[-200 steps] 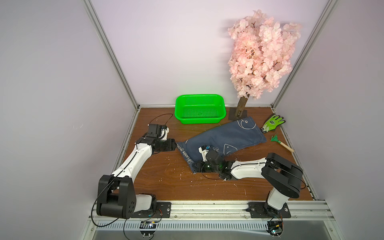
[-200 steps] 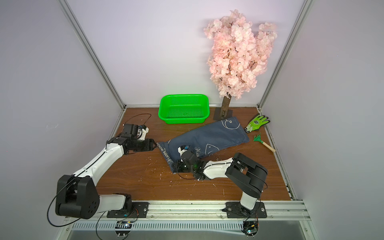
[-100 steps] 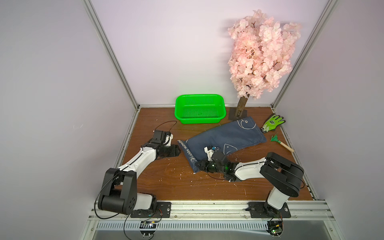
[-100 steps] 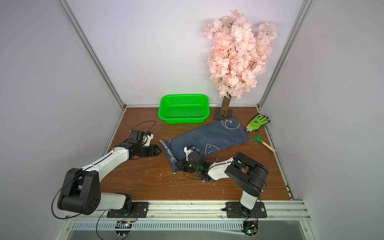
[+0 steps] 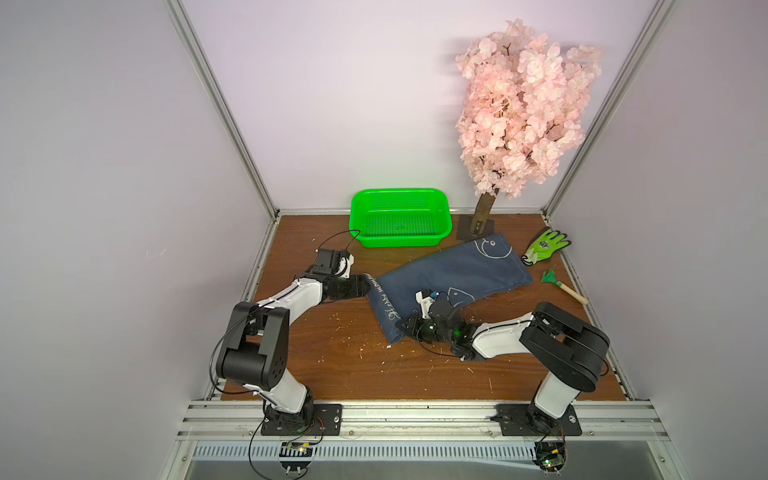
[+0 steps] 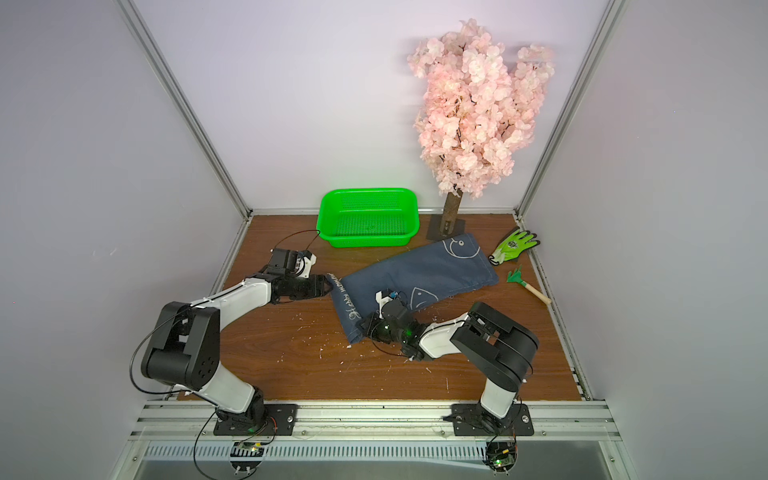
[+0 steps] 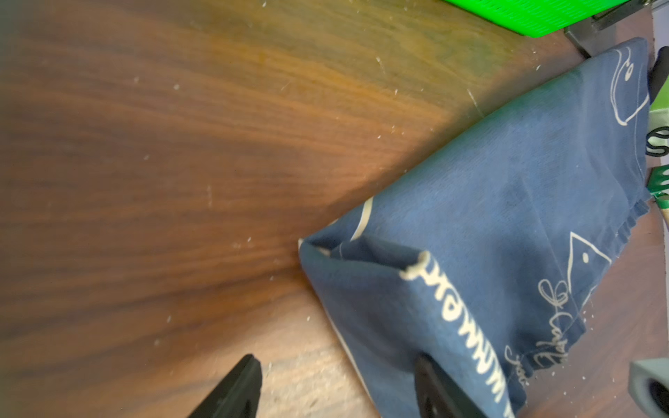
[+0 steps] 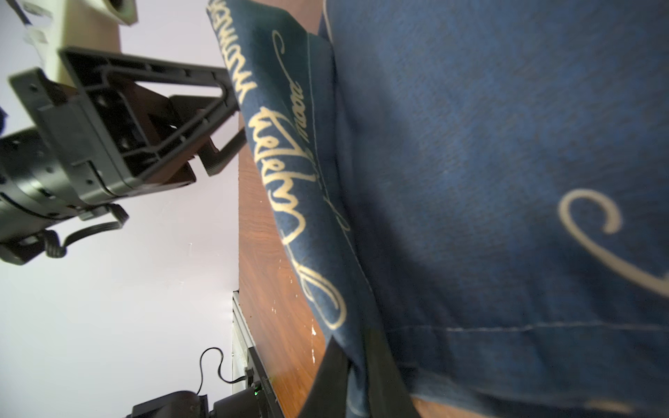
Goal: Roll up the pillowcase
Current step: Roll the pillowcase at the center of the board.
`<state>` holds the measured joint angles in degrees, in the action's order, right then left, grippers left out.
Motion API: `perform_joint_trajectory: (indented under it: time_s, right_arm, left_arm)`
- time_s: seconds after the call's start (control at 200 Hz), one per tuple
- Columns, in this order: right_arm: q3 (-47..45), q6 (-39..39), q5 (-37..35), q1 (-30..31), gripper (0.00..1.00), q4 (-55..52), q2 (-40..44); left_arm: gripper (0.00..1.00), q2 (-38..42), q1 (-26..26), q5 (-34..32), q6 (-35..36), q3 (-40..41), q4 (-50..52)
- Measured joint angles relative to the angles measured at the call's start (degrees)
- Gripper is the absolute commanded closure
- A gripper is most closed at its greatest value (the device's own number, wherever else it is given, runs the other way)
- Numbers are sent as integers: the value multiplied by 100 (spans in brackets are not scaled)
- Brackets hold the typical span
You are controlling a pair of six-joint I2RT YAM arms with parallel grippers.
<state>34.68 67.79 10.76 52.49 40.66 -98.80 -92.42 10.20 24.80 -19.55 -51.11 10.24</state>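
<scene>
So the pillowcase [image 5: 457,270] is lying slantwise across the bench [image 5: 332,357]. One short end is sitting just beside the base of the tree [image 5: 521,108] at the back, and the lettered end is pointing toward the front-middle. Only a narrow strip at that lettered end is looking turned over, so I'd say the roll is barely getting started.

The right fingers [image 5: 404,327] are clenching the hem at the near corner of that strip; the right wrist view is showing cloth between them. The left fingers [image 5: 365,286] are hanging spread wide at the far corner, grasping nothing, one over cloth and its mate over bare wood.

What's worrying me is that the right grip is only catching the very edge. A small tug could be slipping it free and dropping the strip flat again. And if the left side is closing where it is, it's probably grabbing just the top layer or shoving the corner. That would be giving a lopsided, cone-shaped roll. Rolling toward the back also means heading for the tree base and the glove [image 5: 544,248], so a snag is possible.

Versus a second ago, the left fingers are now right at the corner instead of sitting back from it, and that arm is folding in more. The pillowcase is lying pretty much where it was.
</scene>
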Motion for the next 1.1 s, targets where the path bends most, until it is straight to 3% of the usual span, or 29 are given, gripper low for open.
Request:
perform_joint_trajectory:
  time_s: [0.215, 0.555, 0.816, 1.101]
  right_arm:
    - [0, -133, -92, -61, 82, -245, 2]
    - [142, -715, -638, -57, 62, -1401, 442]
    - [1174, -1937, -1626, 98, 57, -3023, 942]
    - [2365, -3834, -2726, 1099, 52, -3773, 498]
  left_arm:
    - [29, -474, 39, 2, 116, -306, 72]
    - [31, -946, 98, 15, 278, -612, 105]
    - [39, -1237, 164, 4, 289, -935, 122]
    - [45, -1506, 267, -151, 404, -1270, 212]
